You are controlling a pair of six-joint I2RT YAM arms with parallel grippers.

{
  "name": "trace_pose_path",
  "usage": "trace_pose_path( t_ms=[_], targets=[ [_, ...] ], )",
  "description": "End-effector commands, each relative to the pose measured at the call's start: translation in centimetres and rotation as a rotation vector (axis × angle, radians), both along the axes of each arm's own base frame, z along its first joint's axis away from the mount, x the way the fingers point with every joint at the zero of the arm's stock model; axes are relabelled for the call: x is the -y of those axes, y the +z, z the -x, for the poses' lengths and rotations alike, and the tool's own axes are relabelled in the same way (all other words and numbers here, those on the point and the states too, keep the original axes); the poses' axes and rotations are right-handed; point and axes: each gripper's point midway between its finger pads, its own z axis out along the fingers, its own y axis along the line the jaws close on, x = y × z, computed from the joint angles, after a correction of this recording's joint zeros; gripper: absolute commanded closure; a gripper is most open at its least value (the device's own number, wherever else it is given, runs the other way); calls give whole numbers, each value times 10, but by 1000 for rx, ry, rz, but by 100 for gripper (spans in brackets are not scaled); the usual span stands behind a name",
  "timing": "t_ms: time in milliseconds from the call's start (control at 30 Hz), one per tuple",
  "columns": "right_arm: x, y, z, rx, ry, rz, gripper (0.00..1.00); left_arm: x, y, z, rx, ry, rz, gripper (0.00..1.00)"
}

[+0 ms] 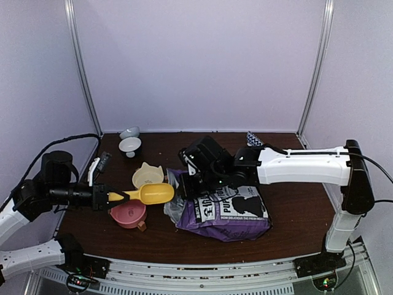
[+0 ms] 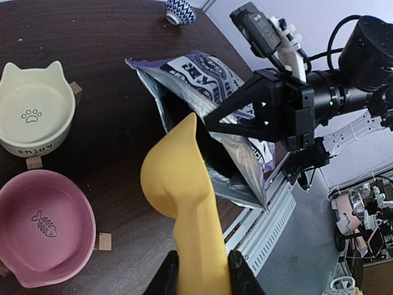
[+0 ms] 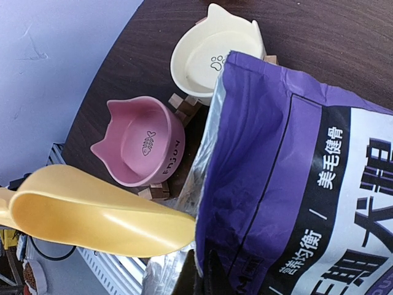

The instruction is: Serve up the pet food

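- Arms meet over the middle of the dark wooden table (image 1: 288, 209): the left one reaches in level from the left, while the right one stretches its white forearm leftward from the right side with its wrist bent down
- The left gripper (image 2: 202, 278) is clamped on the handle of a yellow plastic scoop (image 2: 178, 178), which points right
- The right gripper (image 2: 212, 123) is closed tight, pinching the upper lip of a purple-and-white printed bag (image 2: 202, 70); the bag lies on the table with its mouth facing left and pulled agape
- The scoop's tip sits at that mouth, against the silver lining
- The pet food shows in no view; the bag's inside is dark shadow, so where it lies relative to either gripper cannot be told
- A pink cat-eared ceramic bowl (image 2: 43, 224) stands under the scoop, with a cream cat-eared ceramic bowl (image 2: 31, 114) just beyond it
- In the right wrist view both dark fingertips show at the bottom edge, and the scoop's handle is cut off at the left edge
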Motion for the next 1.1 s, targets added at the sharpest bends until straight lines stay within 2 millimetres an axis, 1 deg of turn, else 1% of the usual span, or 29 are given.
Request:
trace_pose_path(
  t_ms=[0,67,100,200,300,400,500,533,600,667,733,800,867,967,1067],
  targets=[
    [6,35,-2,64,3,-42,100,18,8,-8,36,-68,17,84],
    [6,47,2,80,21,-60,100,23,2,-15,29,-77,-15,84],
    [6,57,4,92,32,-75,100,27,-4,-20,17,-88,-28,84],
    [5,79,13,124,65,-107,100,45,-9,-34,39,-105,-23,85],
    [7,98,18,144,81,-141,100,57,-16,-60,100,-38,-83,89],
    [10,111,21,155,83,-173,100,69,-19,-86,199,49,-181,90],
    [12,115,22,158,78,-196,100,98,-13,-104,305,84,-210,90],
    [12,115,22,159,77,-194,100,110,-9,-109,334,94,-204,90],
    [12,112,22,156,76,-190,100,128,-9,-119,369,115,-202,91],
    [13,112,22,156,75,-195,100,135,-15,-131,392,176,-243,92],
    [14,111,24,151,71,-204,100,138,-27,-142,407,227,-311,92],
    [17,111,23,155,62,-208,100,145,-38,-143,397,198,-347,92],
    [20,111,22,154,58,-209,100,157,-48,-135,369,121,-353,92],
    [22,114,21,149,60,-227,100,170,-66,-112,327,-34,-346,92],
    [26,113,16,140,52,-240,100,179,-83,-83,281,-221,-341,92]
  ],
)
